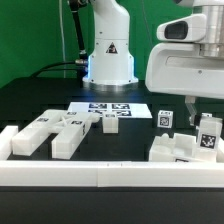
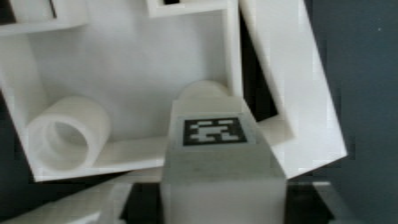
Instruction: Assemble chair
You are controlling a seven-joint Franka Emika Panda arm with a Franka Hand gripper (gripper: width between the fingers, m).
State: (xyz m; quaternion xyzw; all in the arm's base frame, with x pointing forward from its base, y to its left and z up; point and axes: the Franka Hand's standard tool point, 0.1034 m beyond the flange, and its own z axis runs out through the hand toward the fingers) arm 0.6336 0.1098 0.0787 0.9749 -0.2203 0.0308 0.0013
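Claw (image 1: 192,118) grips a tagged chair part (image 2: 217,135) at the exterior view's right.
The narrow part sits close against a frame piece (image 2: 125,60) with a round peg (image 2: 63,135). More loose pieces (image 1: 55,130) lie on the tabletop (image 1: 40,95) at the exterior view's left, the marker board (image 1: 110,108) between the two groups.

Table (image 1: 40,100): black, plain.
Rail (image 1: 110,178): white.
Chair parts (image 1: 60,135): white, with black-and-white square tags.
Piece (image 2: 217,175): white, one black-and-white square tag on its face.
Marker board (image 1: 140,108): white, printed with black square tags.
Arm (image 1: 108,45): white, black triangle mark, blue glow at base.
Backdrop (image 1: 30,40): green.
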